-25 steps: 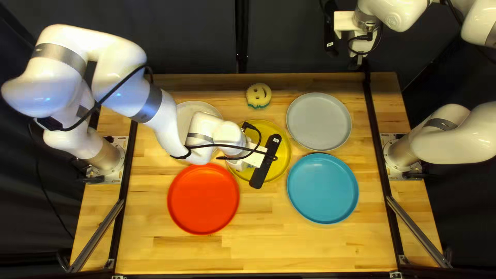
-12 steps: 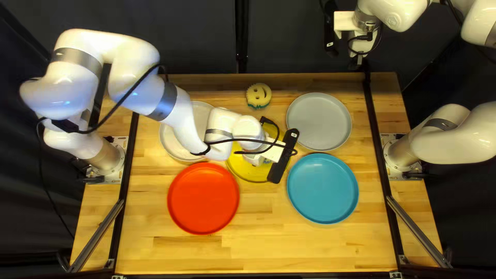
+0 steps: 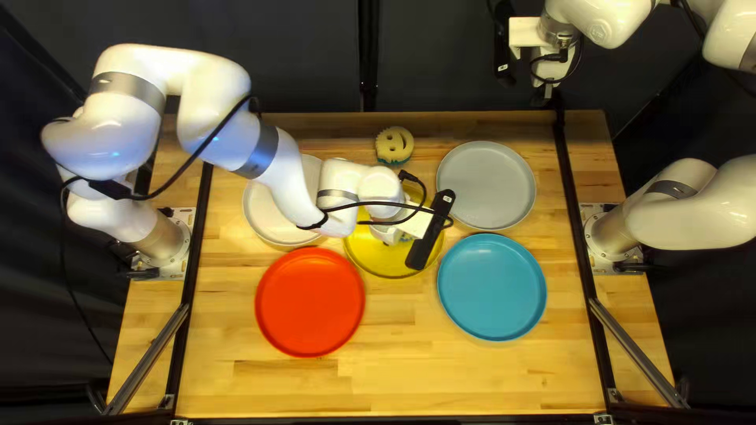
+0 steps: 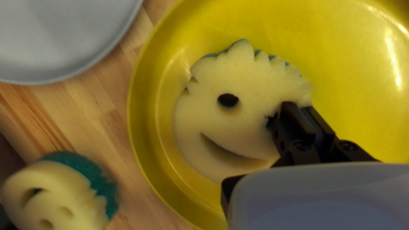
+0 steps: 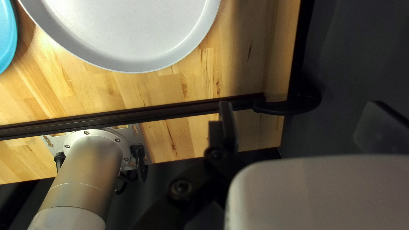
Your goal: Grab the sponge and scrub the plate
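Right now, everything is best placed from the yellow plate (image 3: 383,266), which lies face up on the wooden table (image 3: 378,370). Inside its rim is the task's sponge (image 4: 204,117), a pale round face with a notched edge, one open eye hole, a curved mouth slot and a little blue showing behind the notches. My left gripper (image 3: 386,233) is over the yellow plate, its two black fingers drawn close together and pinching the sponge near its notched edge. I cannot tell whether the sponge's underside presses on the yellow plate. My left arm (image 3: 228,142) reaches in from the left of the yellow plate in the top left view. Beyond the yellow plate, toward the table's far edge, sits a second sponge (image 3: 393,145) with a teal layer, apart from its rim. To the left of the yellow plate is a white plate (image 3: 264,212), partly covered by my left arm; near its front left is the red plate (image 3: 309,303). Near its front right is the blue plate (image 3: 492,287), and near its far right the gray plate (image 3: 486,185). My right gripper (image 3: 549,93) is well apart from the yellow plate, beyond it and to the right, with its fingers spread wide and nothing between them.
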